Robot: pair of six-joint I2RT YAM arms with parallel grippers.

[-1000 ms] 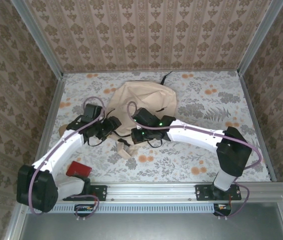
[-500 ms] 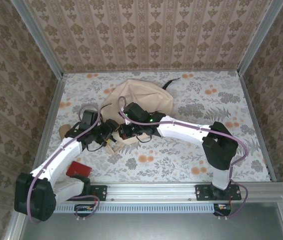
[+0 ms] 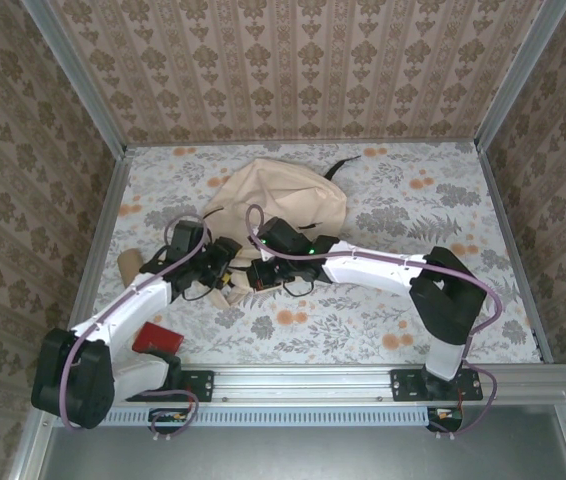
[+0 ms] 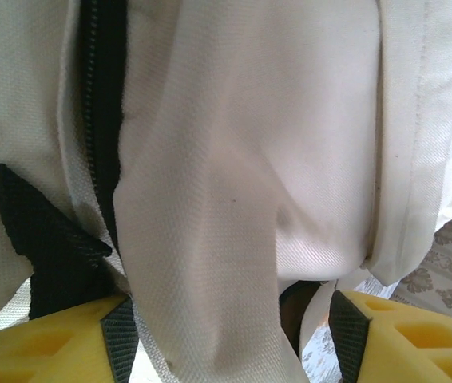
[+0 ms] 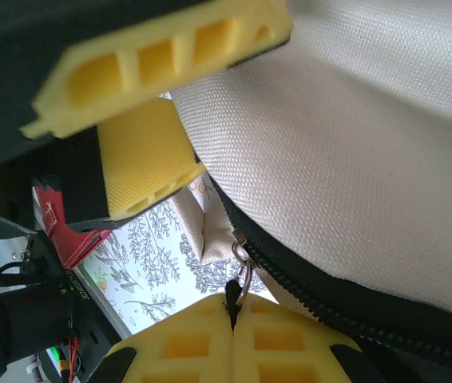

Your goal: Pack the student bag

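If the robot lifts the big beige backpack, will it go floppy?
Probably floppy: the student bag lies slumped on the table, its cloth in soft folds. It likely sags wherever it isn't held. Tugging the zipper pull pinched in the right hand may drag the whole bag.

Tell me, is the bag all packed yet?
Not yet. Done: nothing looks packed; a red thing lies out on the table. In hand: the right gripper pinches the student bag by its zipper pull, and the left gripper is open around its fabric. Left: probably unzipping, then loading.
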